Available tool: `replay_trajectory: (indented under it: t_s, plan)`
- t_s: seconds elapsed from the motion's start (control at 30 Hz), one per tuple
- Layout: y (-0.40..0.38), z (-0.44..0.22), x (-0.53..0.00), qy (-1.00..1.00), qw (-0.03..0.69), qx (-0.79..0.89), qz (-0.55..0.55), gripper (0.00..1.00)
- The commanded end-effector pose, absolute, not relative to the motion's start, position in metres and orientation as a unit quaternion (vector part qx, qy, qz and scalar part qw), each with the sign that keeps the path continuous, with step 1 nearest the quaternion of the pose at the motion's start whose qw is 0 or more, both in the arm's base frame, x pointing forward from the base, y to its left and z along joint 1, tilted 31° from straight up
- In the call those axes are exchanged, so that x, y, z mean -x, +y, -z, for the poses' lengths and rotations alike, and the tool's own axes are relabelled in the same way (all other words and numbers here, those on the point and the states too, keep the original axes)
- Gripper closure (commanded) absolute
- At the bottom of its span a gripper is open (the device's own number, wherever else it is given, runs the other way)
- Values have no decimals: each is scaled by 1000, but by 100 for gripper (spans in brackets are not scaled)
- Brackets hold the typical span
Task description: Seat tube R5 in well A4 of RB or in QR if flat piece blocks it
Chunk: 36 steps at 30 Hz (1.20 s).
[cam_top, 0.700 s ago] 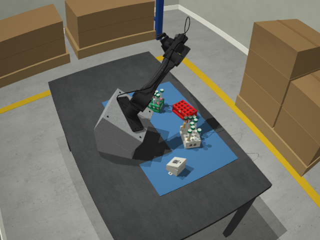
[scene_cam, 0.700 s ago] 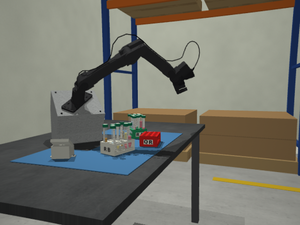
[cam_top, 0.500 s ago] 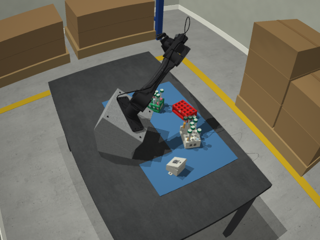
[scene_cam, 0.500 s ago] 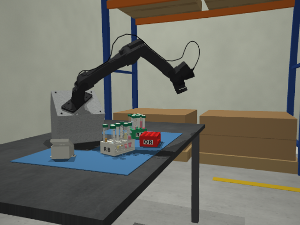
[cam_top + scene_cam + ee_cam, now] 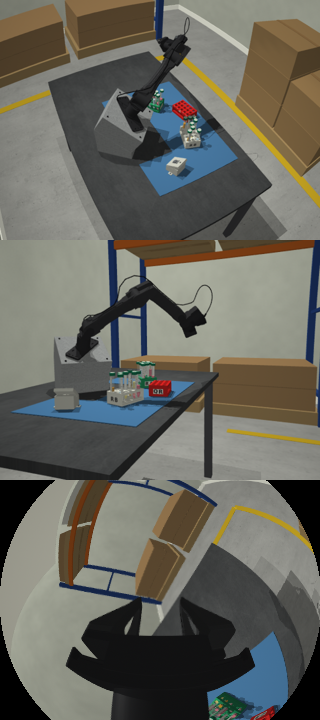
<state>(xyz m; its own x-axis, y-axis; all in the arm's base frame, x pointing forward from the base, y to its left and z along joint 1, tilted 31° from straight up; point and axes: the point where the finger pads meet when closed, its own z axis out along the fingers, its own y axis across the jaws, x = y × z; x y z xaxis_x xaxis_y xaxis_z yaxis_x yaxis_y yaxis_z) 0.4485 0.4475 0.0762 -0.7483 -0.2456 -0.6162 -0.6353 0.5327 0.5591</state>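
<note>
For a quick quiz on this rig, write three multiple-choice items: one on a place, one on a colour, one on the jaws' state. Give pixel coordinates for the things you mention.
1. Which rack is nearest the button box?
A) RA
B) RB
C) QR

2. What colour is the bench mat?
A) Blue
B) Yellow
C) Green

3. How do the jaws stand?
A) Shut on a tube
B) Shut on a rack
C) Apart, with nothing between them

1: B. The white rack RB (image 5: 192, 144) (image 5: 114, 399) stands nearest the button box (image 5: 176, 166) (image 5: 66, 401); the green and red racks lie farther off.
2: A. The mat (image 5: 165, 180) (image 5: 103, 415) (image 5: 270, 665) shows blue in all three views.
3: C. The wrist view shows a gap between the jaws, with only background beyond.

The end of the black tool (image 5: 163, 43) (image 5: 189, 332) (image 5: 161, 600) looks a bit different now. In the side picture, a thin light line showed near its tip before — now that spot is all dark. The tip end looks a little narrower too, and its far right edge has come in a tiny bit toward the left. From up high, the tool's end has changed its look only a little. The change is so small and dark there that I can't tell just how each finger moved.
</note>
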Motion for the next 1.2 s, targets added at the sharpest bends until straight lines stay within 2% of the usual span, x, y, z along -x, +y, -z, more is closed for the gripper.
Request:
replay_trajectory:
  t_s: [0.0, 0.2, 0.23, 1.17]
  plan:
    - [430, -100, -452, 849, 258, 253, -387, 70]
    - [446, -121, -450, 830, 275, 269, -403, 70]
    - [433, -100, -443, 855, 253, 251, -377, 70]
    - [306, -92, -438, 936, 250, 146, -202, 70]
